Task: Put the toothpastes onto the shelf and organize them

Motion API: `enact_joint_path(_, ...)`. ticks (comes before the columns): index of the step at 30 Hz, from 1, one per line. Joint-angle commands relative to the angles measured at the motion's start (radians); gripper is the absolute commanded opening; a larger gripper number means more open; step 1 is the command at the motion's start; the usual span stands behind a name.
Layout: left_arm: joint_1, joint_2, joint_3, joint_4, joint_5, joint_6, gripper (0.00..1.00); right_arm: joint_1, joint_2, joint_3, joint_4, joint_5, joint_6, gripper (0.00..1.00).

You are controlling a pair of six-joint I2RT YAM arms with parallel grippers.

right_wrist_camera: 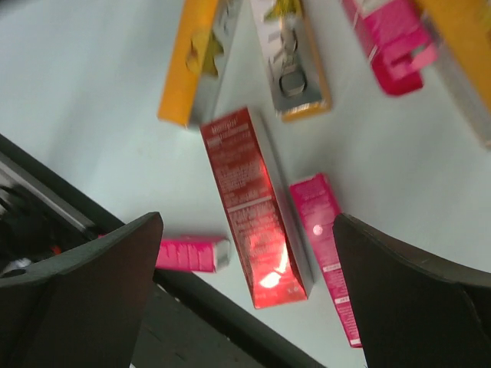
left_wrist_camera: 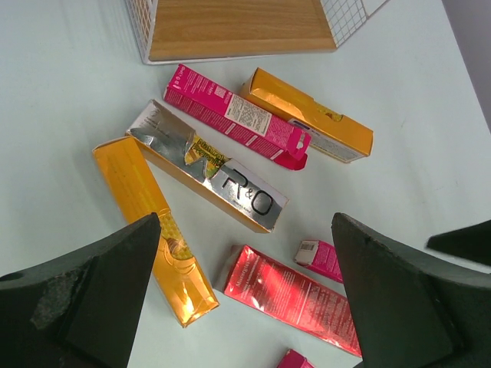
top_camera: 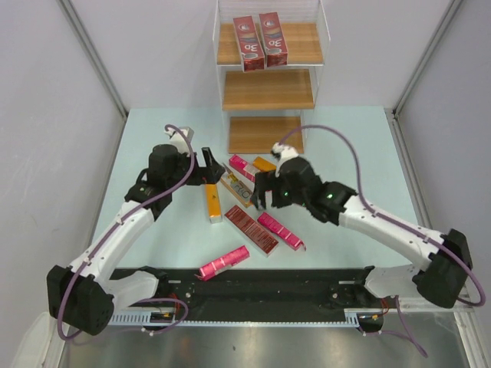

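Seen from above, the shelf (top_camera: 268, 90) stands at the far edge of the pale worktop (top_camera: 349, 142), and two dark red cartons (top_camera: 248, 44) sit side by side on its top tier. The other toothpastes (top_camera: 230, 182) lie loose on the worktop in front of the lowest board. A pink carton (top_camera: 242, 166) and a short orange carton (top_camera: 265, 163) are nearest the shelf, with a silver-faced carton (top_camera: 238, 189) just before them and a long orange carton (top_camera: 212, 202) to its left. Nearer the arms lie a flat dark red carton (top_camera: 251, 228) with a second pink carton (top_camera: 280, 231) alongside, and a third pink carton (top_camera: 224, 262) close to the near edge. The left pincer (top_camera: 205, 167) hovers over the far end of the long orange carton and the right pincer (top_camera: 258, 198) over the flat dark red one. Both are released, grasping nothing. In the left wrist view, wide-spread black fingers (left_wrist_camera: 84, 299) frame the heap. The pink carton (left_wrist_camera: 238, 119) and short orange carton (left_wrist_camera: 311, 115) lie side by side below the shelf's lowest board (left_wrist_camera: 238, 27), and the silver-faced carton (left_wrist_camera: 207, 165) runs slantwise beneath them. The long orange carton (left_wrist_camera: 153, 230) is at the left and the flat dark red carton (left_wrist_camera: 295, 299) at the bottom. In the right wrist view, equally spread fingers (right_wrist_camera: 414, 299) hang above the flat dark red carton (right_wrist_camera: 253, 207). The second pink carton (right_wrist_camera: 330, 253) lies just beside it, and the third pink carton (right_wrist_camera: 192, 253) sits by the worktop's near edge.
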Motion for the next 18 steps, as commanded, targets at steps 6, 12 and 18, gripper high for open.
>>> enact_joint_path(6,-0.006,0.009,-0.024,0.051,0.031,0.012,1.0,0.128,0.162,-0.105,0.061,0.129,-0.007,0.95)
enact_joint_path(12,-0.006,0.004,-0.033,0.05,0.027,0.019,1.0,0.172,0.238,-0.105,0.1,0.096,-0.004,0.9)
enact_joint_path(18,-0.006,0.01,-0.029,0.046,0.03,0.019,1.0,0.192,0.313,-0.105,0.107,0.07,-0.012,0.77)
